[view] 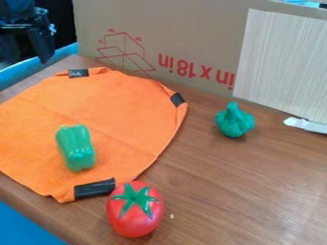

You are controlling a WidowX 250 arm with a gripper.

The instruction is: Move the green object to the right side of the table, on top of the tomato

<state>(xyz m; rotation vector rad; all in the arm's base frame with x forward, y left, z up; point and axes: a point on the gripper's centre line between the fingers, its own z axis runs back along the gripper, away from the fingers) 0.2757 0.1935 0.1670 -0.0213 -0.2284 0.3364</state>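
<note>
My gripper (27, 56) hangs at the upper left, open and holding nothing, away from the objects. A shiny green pepper (76, 149) lies on the left part of the orange cloth. Another green object, bumpy with a narrow top (234, 120), stands on bare wood right of the cloth. The red tomato (134, 213), with its green star-shaped top facing up, sits near the front, just below the cloth's black-banded corner.
The orange cloth (121, 115) with black bands covers the left of the wooden table (236, 196). Behind stands a cardboard wall (191, 28) with a pale wood-patterned panel (281, 57) at the right. A white strip (306, 125) lies at the panel's foot.
</note>
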